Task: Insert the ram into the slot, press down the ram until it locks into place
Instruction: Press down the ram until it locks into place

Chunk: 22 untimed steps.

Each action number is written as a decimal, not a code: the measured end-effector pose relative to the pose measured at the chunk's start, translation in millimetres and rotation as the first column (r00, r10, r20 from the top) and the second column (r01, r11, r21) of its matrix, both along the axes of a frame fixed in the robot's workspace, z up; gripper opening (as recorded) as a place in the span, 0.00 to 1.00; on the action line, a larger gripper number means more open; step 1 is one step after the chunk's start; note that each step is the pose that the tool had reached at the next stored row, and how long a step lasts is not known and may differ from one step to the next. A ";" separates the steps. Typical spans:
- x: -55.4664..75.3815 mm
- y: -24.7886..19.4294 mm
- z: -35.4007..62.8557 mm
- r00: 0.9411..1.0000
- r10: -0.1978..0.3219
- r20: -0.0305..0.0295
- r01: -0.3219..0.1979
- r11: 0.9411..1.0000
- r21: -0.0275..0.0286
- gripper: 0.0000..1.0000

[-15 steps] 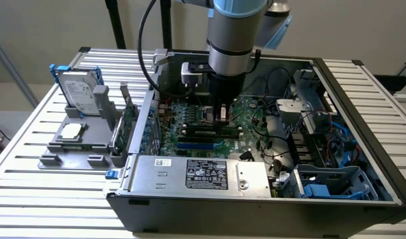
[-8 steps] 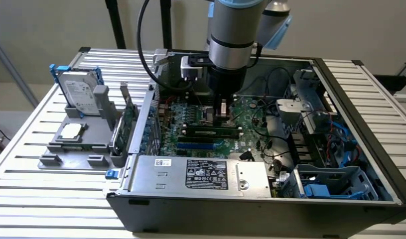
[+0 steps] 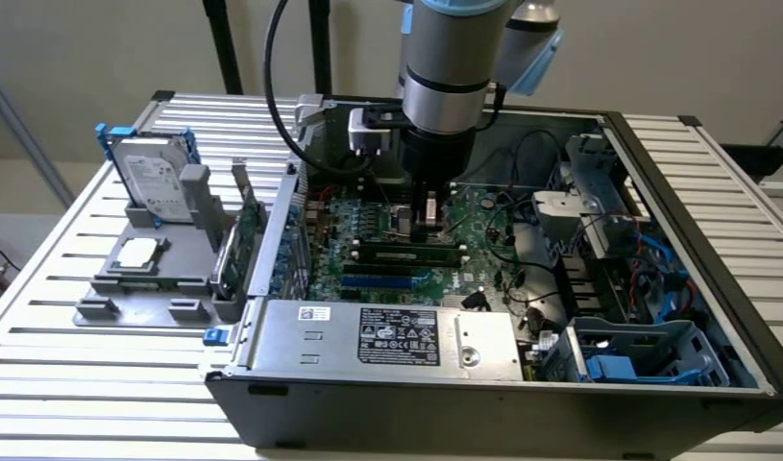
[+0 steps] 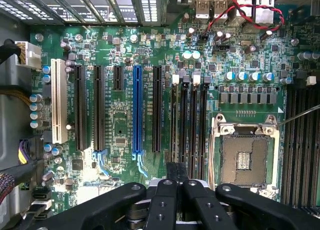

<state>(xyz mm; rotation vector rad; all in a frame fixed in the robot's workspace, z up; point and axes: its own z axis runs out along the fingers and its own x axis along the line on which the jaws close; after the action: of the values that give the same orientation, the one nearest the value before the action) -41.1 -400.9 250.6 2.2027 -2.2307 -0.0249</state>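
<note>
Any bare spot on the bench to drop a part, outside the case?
Free: slatted tabletop by the grey fixture, and the strip on the exterior view's right. Crowded: inside the case, where the hand hangs over the motherboard.

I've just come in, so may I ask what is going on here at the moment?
A robot arm has its end effector lowered into an open computer case, just above the black memory slots on the motherboard. In the exterior view a green ram stick lies along the slots beside it; whether it is locked in cannot be told.
</note>
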 end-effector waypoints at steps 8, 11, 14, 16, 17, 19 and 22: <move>0.0 0.0 -0.1 1.000 0.000 0.000 0.000 1.000 0.000 0.11; 0.1 1.0 -2.3 1.000 0.000 0.000 0.000 1.000 0.000 0.11; 0.0 2.6 -5.4 1.000 0.000 0.000 0.000 1.000 0.000 0.11; -0.1 3.3 -7.8 1.000 -0.001 0.000 0.001 1.000 0.000 0.11; -0.1 3.5 -8.8 1.000 -0.001 0.000 0.001 1.000 0.000 0.11; -0.2 3.7 -10.9 1.000 -0.002 0.000 0.002 1.000 0.000 0.11; -0.5 3.8 -13.9 1.000 -0.003 0.000 0.003 1.000 0.000 0.11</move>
<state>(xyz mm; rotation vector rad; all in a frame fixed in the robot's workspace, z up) -41.6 -397.1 236.7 2.1995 -2.2337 -0.0249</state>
